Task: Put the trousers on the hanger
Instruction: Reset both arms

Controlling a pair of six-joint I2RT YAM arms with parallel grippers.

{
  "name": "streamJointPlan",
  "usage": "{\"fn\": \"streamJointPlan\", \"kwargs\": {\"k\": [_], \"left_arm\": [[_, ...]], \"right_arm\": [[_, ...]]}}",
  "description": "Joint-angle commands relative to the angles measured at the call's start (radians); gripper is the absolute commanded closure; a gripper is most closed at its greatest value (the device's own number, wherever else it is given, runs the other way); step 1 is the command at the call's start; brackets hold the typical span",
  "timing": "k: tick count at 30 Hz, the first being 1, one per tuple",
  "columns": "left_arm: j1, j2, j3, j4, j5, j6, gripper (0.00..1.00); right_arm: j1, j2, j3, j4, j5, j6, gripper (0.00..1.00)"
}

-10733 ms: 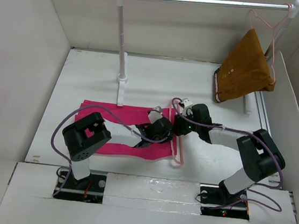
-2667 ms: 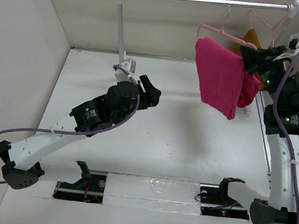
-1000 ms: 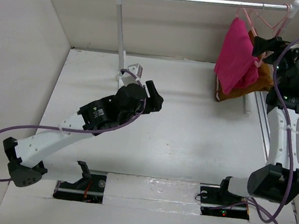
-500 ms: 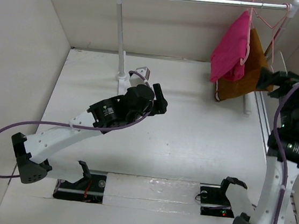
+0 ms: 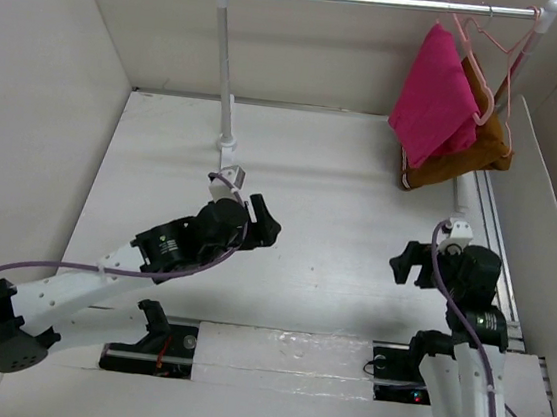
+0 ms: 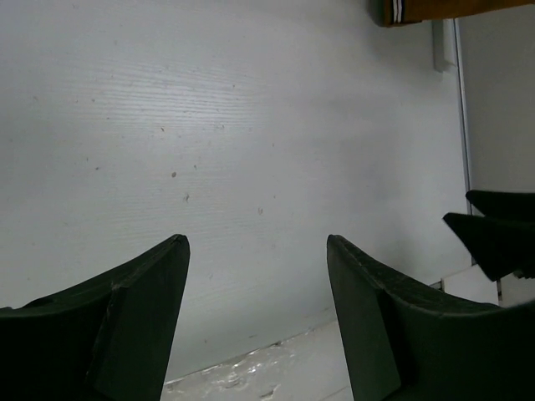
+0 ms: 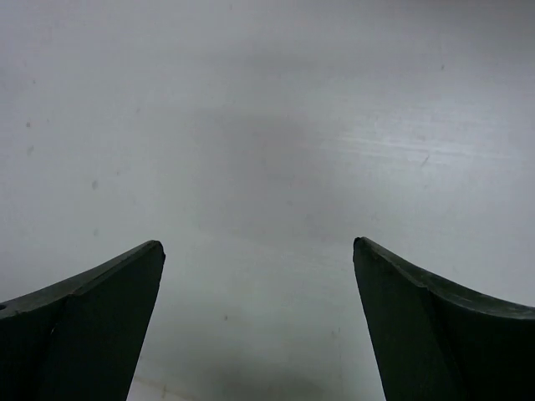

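Note:
The magenta trousers [image 5: 434, 93] hang draped over a pale-pink hanger [image 5: 485, 53] at the right end of the silver rail [image 5: 383, 1]. No gripper touches them. My left gripper [image 5: 265, 223] is raised over the middle of the table, open and empty; its wrist view shows its jaws [image 6: 255, 242] apart over bare white table. My right gripper [image 5: 405, 265] is at the near right, far below the rail, also open and empty, and its wrist view [image 7: 257, 244] shows only table between the fingers.
A mustard-brown garment [image 5: 463, 157] hangs behind the trousers; its lower edge [image 6: 451, 8] shows in the left wrist view. The rail's left post [image 5: 229, 72] stands at the back left. White walls enclose the table on the left, back and right.
My right arm has drawn back from the rail to the near right of the table. The left arm lifted and moved left. The trousers stay hanging, shifted slightly on the rail.

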Motion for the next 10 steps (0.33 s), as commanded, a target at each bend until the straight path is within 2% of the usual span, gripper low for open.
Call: {"fn": "streamJointPlan", "kwargs": {"k": [1, 5, 10], "left_arm": [[0.006, -0.037, -0.043, 0.027, -0.007, -0.050, 0.38], [0.006, -0.089, -0.119, 0.000, -0.009, -0.079, 0.39], [0.006, -0.102, -0.150, 0.043, 0.010, -0.087, 0.38]], "right_arm": [[0.011, -0.098, -0.043, -0.162, -0.001, -0.069, 0.00], [0.011, -0.165, -0.051, -0.225, 0.014, -0.071, 0.00], [0.011, -0.100, -0.014, -0.179, -0.010, -0.068, 0.00]]}}
